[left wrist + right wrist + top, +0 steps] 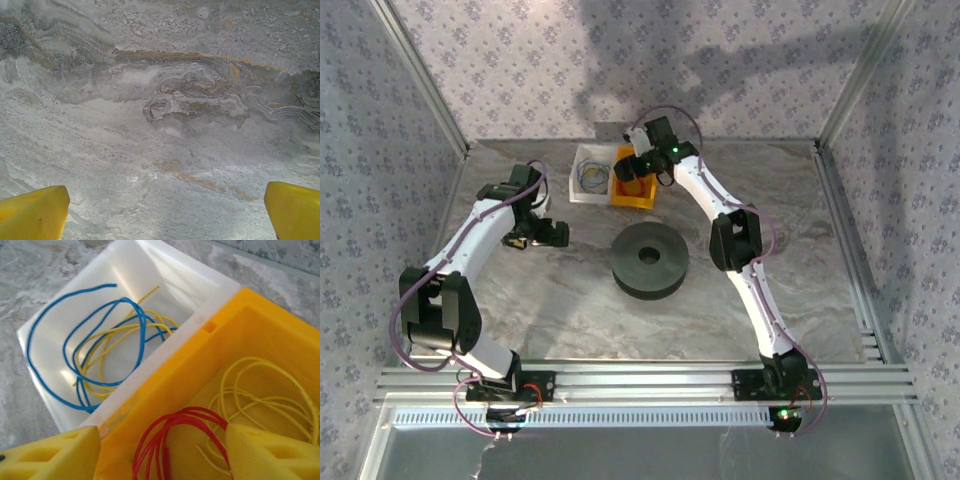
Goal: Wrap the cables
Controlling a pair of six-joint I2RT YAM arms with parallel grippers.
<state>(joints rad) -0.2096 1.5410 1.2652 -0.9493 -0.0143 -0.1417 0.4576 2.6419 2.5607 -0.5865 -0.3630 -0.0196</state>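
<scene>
The red cables (pixel 185 430) lie as a bundle of loops inside the yellow bin (pixel 170 385). My right gripper (pixel 162 452) hangs over that bin with its yellow fingers (pixel 50 455) apart. The red loops sit between the fingers and brush the right one. From above, the right gripper (pixel 638 160) is at the back of the table over the yellow bin (pixel 633 192). The dark grey spool (pixel 650 260) lies flat mid-table. My left gripper (pixel 165 215) is open over bare marble, its fingers (pixel 35 212) wide; in the top view the left gripper (pixel 535 235) is left of the spool.
A white bin (pixel 165 347) adjoins the yellow one and holds blue wires (pixel 75 355) and yellow wires. More yellow wires (pixel 265 390) lie in the yellow bin beside the red loops. Metal frame rails border the table.
</scene>
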